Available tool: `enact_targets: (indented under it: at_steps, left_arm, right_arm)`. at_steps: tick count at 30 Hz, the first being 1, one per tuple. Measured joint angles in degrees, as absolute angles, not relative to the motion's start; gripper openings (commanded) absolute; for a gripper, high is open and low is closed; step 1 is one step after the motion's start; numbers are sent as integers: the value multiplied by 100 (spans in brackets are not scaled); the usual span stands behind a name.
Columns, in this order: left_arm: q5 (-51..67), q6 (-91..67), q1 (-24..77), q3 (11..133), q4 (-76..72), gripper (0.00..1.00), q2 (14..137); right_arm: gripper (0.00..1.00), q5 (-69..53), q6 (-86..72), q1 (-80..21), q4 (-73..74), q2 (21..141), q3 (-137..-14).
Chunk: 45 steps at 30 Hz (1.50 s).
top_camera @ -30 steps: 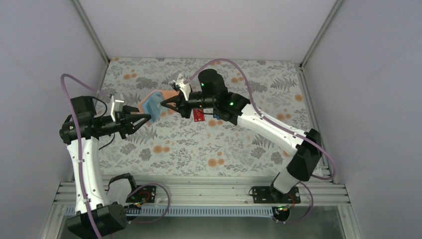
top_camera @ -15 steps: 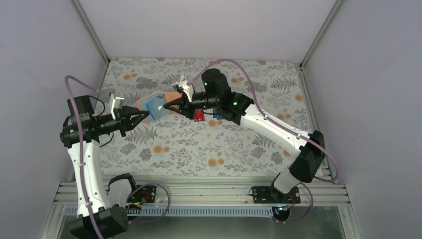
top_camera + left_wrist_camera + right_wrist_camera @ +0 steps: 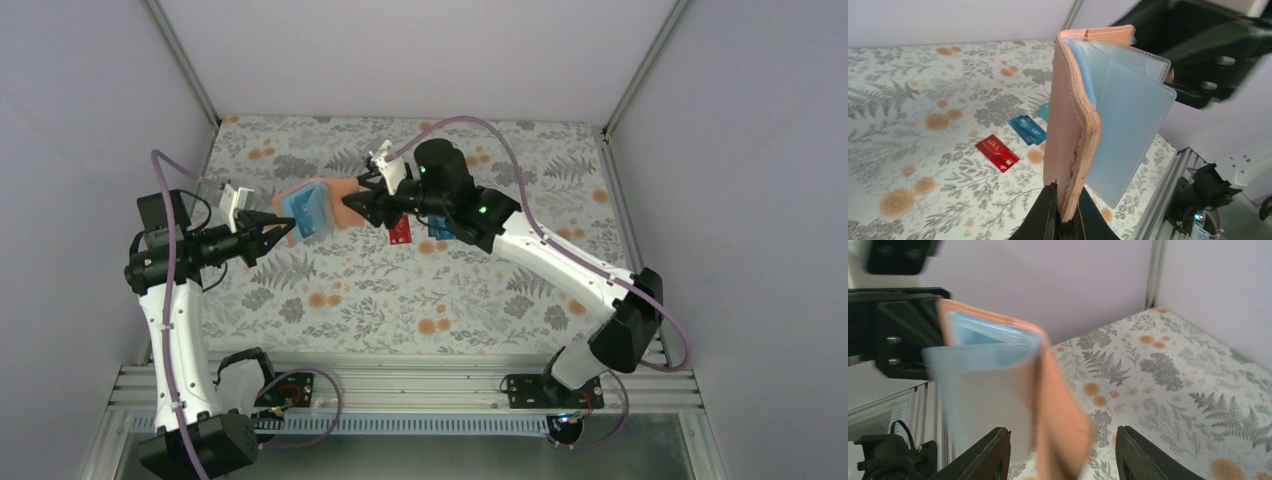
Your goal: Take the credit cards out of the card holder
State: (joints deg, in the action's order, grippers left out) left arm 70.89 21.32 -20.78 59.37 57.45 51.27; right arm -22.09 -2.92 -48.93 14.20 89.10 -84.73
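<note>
The card holder [image 3: 309,208], peach-pink outside and light blue inside, hangs above the table's far left. My left gripper [image 3: 289,227] is shut on its lower edge [image 3: 1066,207], holding it upright with the blue pockets [image 3: 1120,130] fanned open. My right gripper [image 3: 351,205] stands open just right of it. In the right wrist view the blurred holder flap [image 3: 1063,410] sits between the spread fingers [image 3: 989,455] without being clamped. The credit cards lie on the cloth: a red one [image 3: 997,152], a blue one [image 3: 1027,129] and a teal one [image 3: 1044,111], with red [image 3: 400,233] and blue [image 3: 438,228] under my right arm.
A floral cloth [image 3: 420,300] covers the table inside pale enclosure walls. A metal rail [image 3: 400,385] with both arm bases runs along the near edge. Purple cables loop over each arm.
My right gripper has opened, let go of the card holder and drawn back slightly to the right. My left gripper closed on the holder's edge and now holds it alone.
</note>
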Motion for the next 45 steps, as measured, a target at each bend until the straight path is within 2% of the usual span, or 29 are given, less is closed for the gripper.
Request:
enact_targets:
  at_steps: [4, 10, 14, 21, 27, 32, 41, 45]
  left_arm:
    - [6694, 1964, -2078, 5922, 5601, 2, 5127]
    - [6265, 1791, -2080, 5889, 5489, 2, 5146]
    - [6132, 1734, -2082, 5889, 5489, 2, 5142]
    - [6062, 1728, -2084, 5889, 5489, 2, 5133]
    - [6243, 1752, -2088, 5889, 5494, 2, 5129]
    - [6746, 1962, -2088, 5894, 5594, 3, 5131]
    - [7745, 2980, -2091, 6171, 6427, 2, 5190]
    - [8003, 3717, -2117, 6383, 7057, 2, 5242]
  right_arm:
    - [58, -1586, 32, -5627, 1334, 8580, -8361]
    - [54, -2794, 298, -6436, 652, 8604, -8466]
    - [52, -2897, 86, -6375, 478, 9378, -8973]
    - [39, -2320, -602, -6226, 593, 10326, -9227]
    - [39, -1973, -1142, -5599, 454, 10022, -8621]
    - [38, -2596, -1094, -5070, 351, 9564, -8182]
    - [13, -4211, -491, -4958, 482, 9673, -8641]
    - [8, -4519, -423, -4958, 517, 9679, -8661]
